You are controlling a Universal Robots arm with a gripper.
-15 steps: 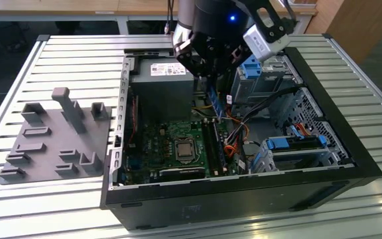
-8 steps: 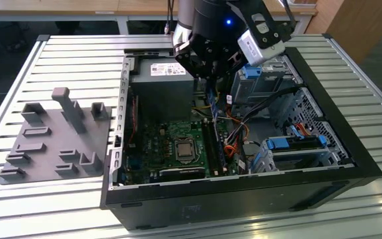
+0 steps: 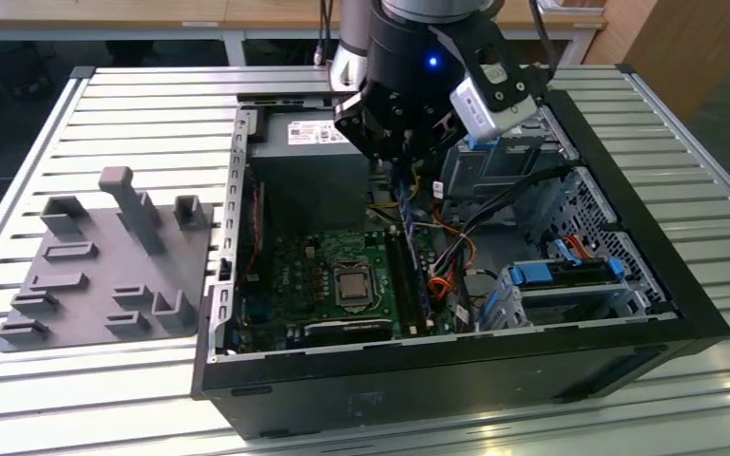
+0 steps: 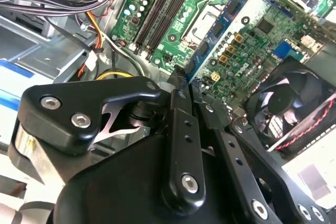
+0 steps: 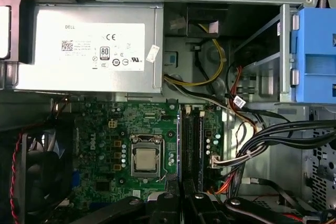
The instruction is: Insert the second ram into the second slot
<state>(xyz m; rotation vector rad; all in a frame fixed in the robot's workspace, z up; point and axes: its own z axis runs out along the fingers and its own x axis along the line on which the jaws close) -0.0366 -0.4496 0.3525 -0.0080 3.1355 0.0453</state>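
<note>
Here your gripper (image 4: 181,77) appears clamped on the second ram (image 4: 206,50): light, stiff, fragile; grip its long edge.

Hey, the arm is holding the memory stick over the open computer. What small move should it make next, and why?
Probably a short, straight descent toward the memory slots. The gripper hangs above the open case, shut on the second ram. In the second wrist view the stick runs parallel to the slots, so no turning seems needed first.
</note>
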